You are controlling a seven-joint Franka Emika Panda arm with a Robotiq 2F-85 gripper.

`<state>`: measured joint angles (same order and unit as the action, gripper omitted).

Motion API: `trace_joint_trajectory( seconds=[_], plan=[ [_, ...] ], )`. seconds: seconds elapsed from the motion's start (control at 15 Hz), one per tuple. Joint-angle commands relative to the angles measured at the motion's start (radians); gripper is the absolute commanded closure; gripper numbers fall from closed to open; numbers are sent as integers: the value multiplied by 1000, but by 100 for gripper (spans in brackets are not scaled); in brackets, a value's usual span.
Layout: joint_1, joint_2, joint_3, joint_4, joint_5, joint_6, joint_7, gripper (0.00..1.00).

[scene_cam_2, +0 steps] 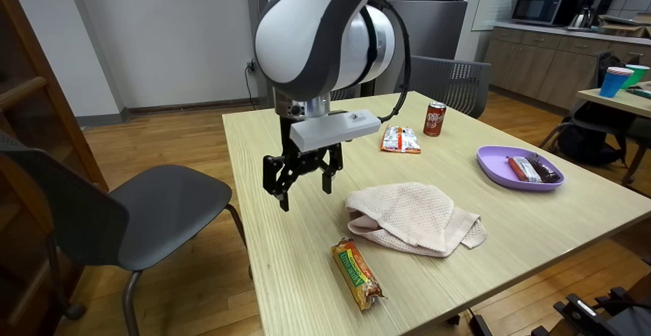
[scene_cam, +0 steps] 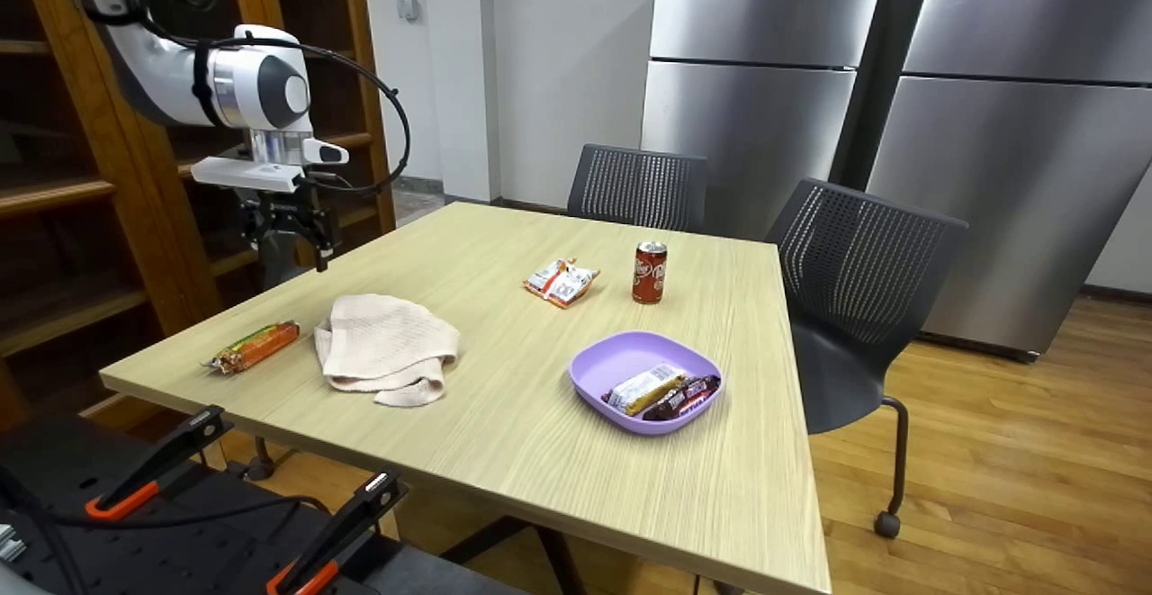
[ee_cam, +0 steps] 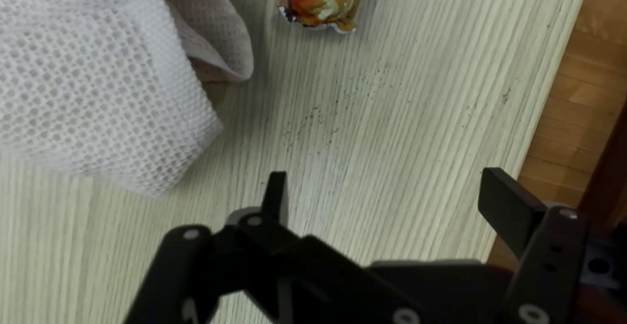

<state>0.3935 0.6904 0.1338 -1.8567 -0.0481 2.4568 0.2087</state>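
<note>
Below the claw (ee_cam: 384,182), the wrist view shows the table (ee_cam: 416,118) between two fingers (ee_cam: 504,196), which stand wide apart and hold nothing. Ahead of the claw lies the bar (ee_cam: 323,0), partly outside the view, and to one side of it the cloth (ee_cam: 98,84); neither is touched. In an exterior view, the claw hangs above the table and points down, a posture that, I think, suits things which lie flat. The bar rests on its long side, probably because it is steadiest so, just beside the cloth but apart from it. Past the claw are a bag (scene_cam_2: 401,139), lying flat, and a can (scene_cam_2: 435,119), upright on its base. Between the claw and the bowl (scene_cam_2: 491,160), the cloth is heaped in loose folds, as limp fabric would settle, and makes a low, soft obstacle. On the claw's side away from the cloth, a chair (scene_cam_2: 170,214) stands off the table's edge. In an exterior view, packets (scene_cam: 644,390) lie together in the same bowl, well apart from the claw, and its raised wall seems to keep them from sliding. Behind the claw rises a cabinet (scene_cam: 103,145), which may leave less room on that side. Across the table from the claw are two fridges (scene_cam: 747,127), and clamps (scene_cam: 162,460) sit near the edge, lower than the claw and farther from it than the bar.
</note>
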Motion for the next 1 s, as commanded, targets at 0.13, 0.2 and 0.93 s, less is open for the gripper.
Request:
trace_joint_trajectory(
  seconds=[0.13,0.2,0.93],
  plan=[
    [-1,-37,-8,-44,-17,4,5,0],
    [-1,-45,-7,-55,-15,6,8,0],
    [9,-108,-1,-203,9,69,73,0]
  ],
)
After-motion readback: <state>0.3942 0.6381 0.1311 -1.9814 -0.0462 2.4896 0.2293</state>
